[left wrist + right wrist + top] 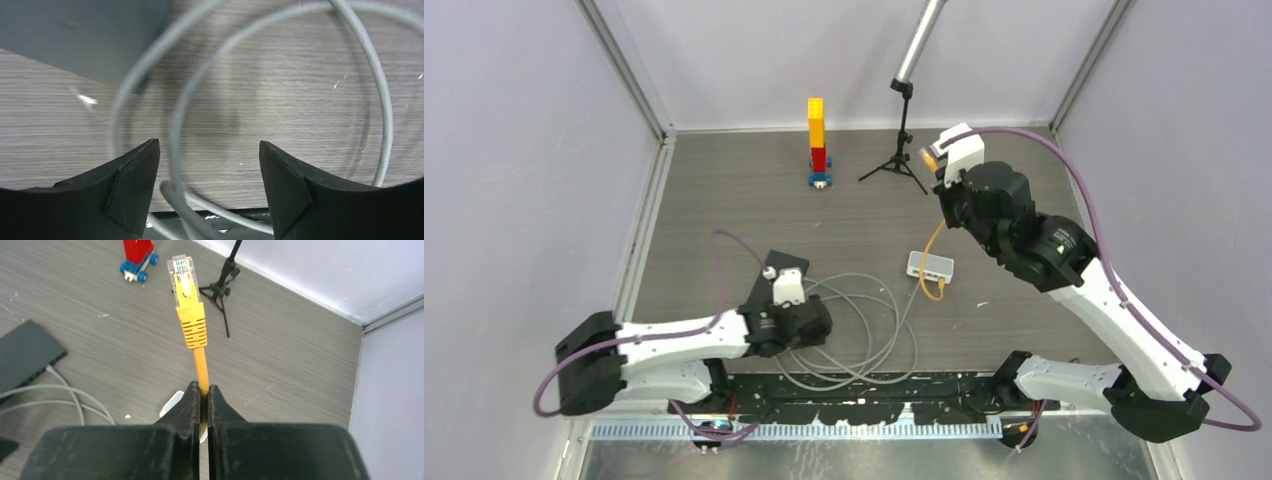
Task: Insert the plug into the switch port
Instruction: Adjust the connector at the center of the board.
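While right gripper point(200, 395) pinches yellow cable point(201, 365) below plug point(182, 272), up in air, well apart from white switch box point(930, 265): lower slow, line plug with port, push straight. Left gripper point(207, 170) fingers apart, empty.

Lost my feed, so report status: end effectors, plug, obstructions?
Right end effector shut on yellow cable, plug raised, away from white box. Left end effector open above grey cable. Nothing seen blocking box.

The left arm point(679, 340) and right arm point(1124, 315) have white links, black joint housings, looping purple cables point(1014, 130) and black wedge-shaped jaws.
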Motion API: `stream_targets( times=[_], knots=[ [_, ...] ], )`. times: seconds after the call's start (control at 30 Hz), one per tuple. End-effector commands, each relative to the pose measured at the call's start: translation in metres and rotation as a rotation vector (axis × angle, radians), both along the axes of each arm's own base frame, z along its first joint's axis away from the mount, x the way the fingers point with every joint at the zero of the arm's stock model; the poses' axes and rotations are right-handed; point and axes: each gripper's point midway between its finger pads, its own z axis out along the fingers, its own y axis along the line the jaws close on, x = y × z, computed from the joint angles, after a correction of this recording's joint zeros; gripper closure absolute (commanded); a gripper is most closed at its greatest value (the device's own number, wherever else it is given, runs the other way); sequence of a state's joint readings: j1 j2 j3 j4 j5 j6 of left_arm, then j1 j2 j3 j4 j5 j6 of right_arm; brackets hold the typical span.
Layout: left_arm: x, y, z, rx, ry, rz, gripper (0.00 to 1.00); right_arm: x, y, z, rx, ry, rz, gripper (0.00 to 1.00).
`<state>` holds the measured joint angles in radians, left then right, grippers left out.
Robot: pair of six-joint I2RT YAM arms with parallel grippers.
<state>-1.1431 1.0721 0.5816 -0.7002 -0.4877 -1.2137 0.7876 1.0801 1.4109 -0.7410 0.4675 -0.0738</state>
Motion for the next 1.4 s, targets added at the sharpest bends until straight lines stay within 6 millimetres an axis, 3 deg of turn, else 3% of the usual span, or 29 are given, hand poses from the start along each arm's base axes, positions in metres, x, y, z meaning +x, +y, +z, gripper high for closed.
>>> stream_targets(
  times=[0.0, 0.17, 0.3, 0.47, 0.53, 0.63, 0.77, 1.0, 1.23, 1.37],
  knots=[
    [-0.002, -0.048, -0.011, -0.021, -0.045, -0.027, 0.26, 0.015, -0.01, 0.033, 0.004, -0.065, -0.062, 1.0],
    [-0.007, -0.129, -0.013, -0.042, -0.056, -0.161, 0.27, 0.037, -0.02, 0.055, 0.018, -0.106, -0.133, 1.0],
    [-0.005, -0.181, -0.018, -0.108, -0.072, -0.217, 0.28, 0.059, -0.025, 0.079, 0.054, -0.184, -0.178, 1.0],
    [0.008, -0.243, 0.009, -0.163, -0.154, -0.352, 0.3, 0.081, -0.035, 0.1, 0.051, -0.253, -0.25, 0.99],
    [0.013, -0.253, 0.022, -0.132, -0.185, -0.395, 0.28, 0.081, -0.033, 0.101, 0.074, -0.259, -0.243, 1.0],
    [0.021, -0.238, 0.034, -0.076, -0.224, -0.385, 0.25, 0.076, -0.024, 0.086, 0.105, -0.237, -0.189, 0.99],
    [0.026, -0.192, 0.043, -0.02, -0.236, -0.334, 0.18, 0.065, -0.017, 0.054, 0.115, -0.208, -0.115, 1.0],
    [0.025, -0.153, 0.096, 0.011, -0.28, -0.359, 0.07, 0.057, -0.022, 0.005, 0.07, -0.148, -0.108, 1.0],
    [0.024, -0.121, 0.141, 0.04, -0.328, -0.393, 0.07, 0.055, -0.019, -0.002, 0.069, -0.133, -0.089, 1.0],
    [0.047, -0.069, 0.149, 0.043, -0.33, -0.275, 0.07, 0.048, 0.014, -0.009, 0.078, -0.076, 0.1, 0.99]
  ],
)
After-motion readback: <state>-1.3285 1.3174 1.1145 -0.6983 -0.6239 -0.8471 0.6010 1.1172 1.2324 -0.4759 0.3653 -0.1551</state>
